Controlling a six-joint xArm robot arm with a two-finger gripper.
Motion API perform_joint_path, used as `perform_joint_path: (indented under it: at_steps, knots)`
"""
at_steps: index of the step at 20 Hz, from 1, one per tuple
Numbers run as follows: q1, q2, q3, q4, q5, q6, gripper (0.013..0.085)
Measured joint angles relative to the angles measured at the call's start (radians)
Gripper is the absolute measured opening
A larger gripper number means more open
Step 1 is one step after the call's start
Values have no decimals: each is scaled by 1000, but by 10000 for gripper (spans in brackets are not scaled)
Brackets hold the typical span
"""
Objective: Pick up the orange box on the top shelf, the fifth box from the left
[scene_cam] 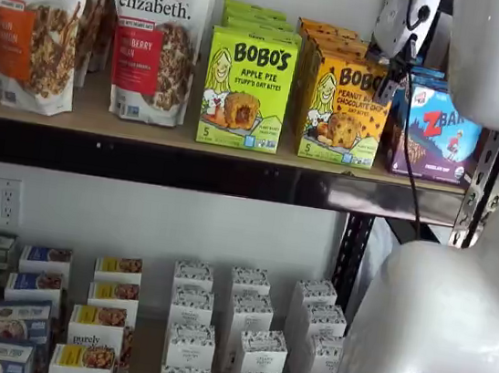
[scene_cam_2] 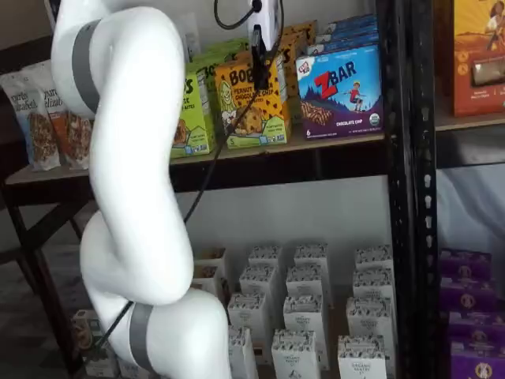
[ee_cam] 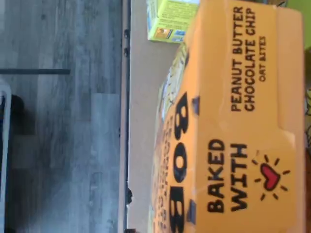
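1. You see the gripper at the upper right of a shelf view, its black fingers directly in front of the orange box, over its upper right corner.
2. You cannot tell whether the fingers are apart or together.
3. The orange box stands upright on the top shelf, between a green box and a blue box.

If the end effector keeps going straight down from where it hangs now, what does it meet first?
Most likely the shelf board in front of the orange box. The end effector hangs in front of its upper right part in both shelf views, and the right part of the wrist view is filled by that box's top panel. The Zbar box stands close beside it, and depth is hard to judge.
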Motion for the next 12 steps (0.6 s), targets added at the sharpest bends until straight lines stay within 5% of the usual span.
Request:
perform_joint_path:
  at_steps: [12]
  knots:
    - [18, 28, -43, -8, 61, 21, 850]
